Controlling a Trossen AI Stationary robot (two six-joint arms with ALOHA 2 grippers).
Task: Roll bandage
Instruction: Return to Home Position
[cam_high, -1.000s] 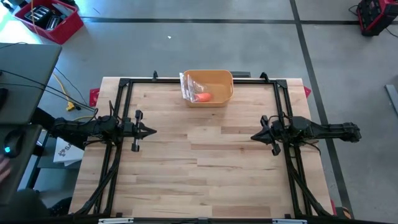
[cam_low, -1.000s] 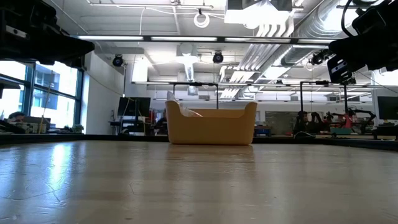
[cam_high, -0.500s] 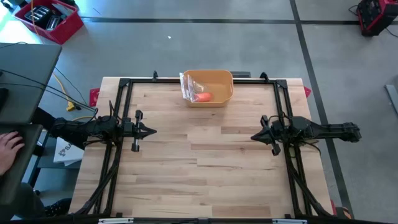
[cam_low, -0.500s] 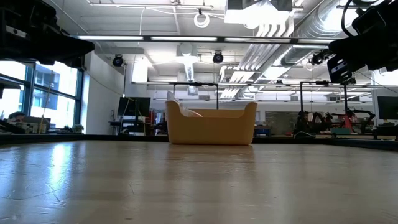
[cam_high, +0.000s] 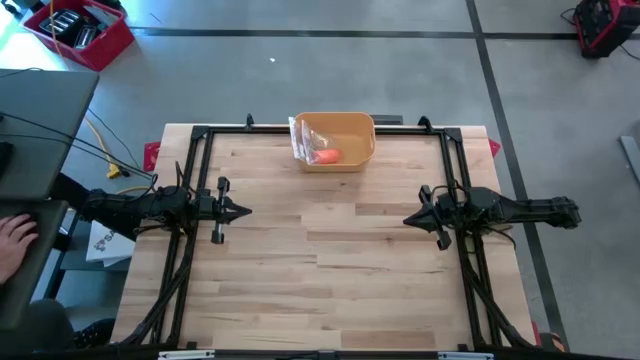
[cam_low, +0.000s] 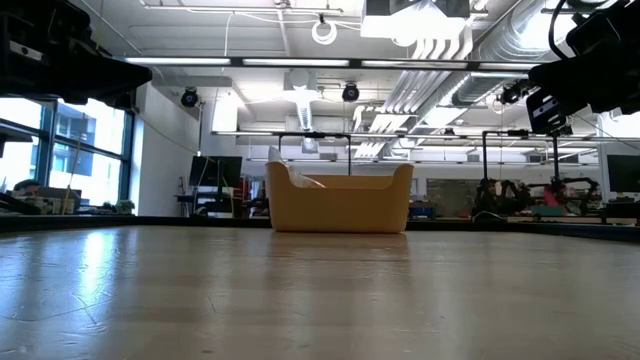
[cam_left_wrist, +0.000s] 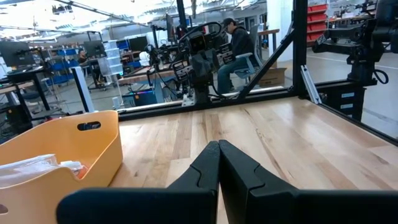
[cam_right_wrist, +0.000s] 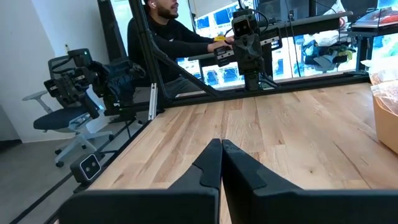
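A yellow bin (cam_high: 349, 119) stands at the middle of the table's far edge. Inside it lie a small orange thing (cam_high: 327, 155), which I take for the bandage, and a clear plastic pack (cam_high: 303, 139). My left gripper (cam_high: 246, 211) hangs shut above the table's left side and points level toward the right. Opposite it, my right gripper (cam_high: 406, 220) hangs shut above the right side and points left. The wrist views show each pair of fingertips closed together, the left gripper (cam_left_wrist: 218, 144) and the right gripper (cam_right_wrist: 221, 143), with nothing between them.
A black frame (cam_high: 200, 132) runs along the table's left, far and right edges. The bin (cam_low: 340, 200) shows at the far side in the low view. A person's hand (cam_high: 12, 238) rests off the table's left side. A person (cam_right_wrist: 163, 34) sits beyond the left edge.
Neither arm has moved. The person's hand off the table's left side has shifted a little.
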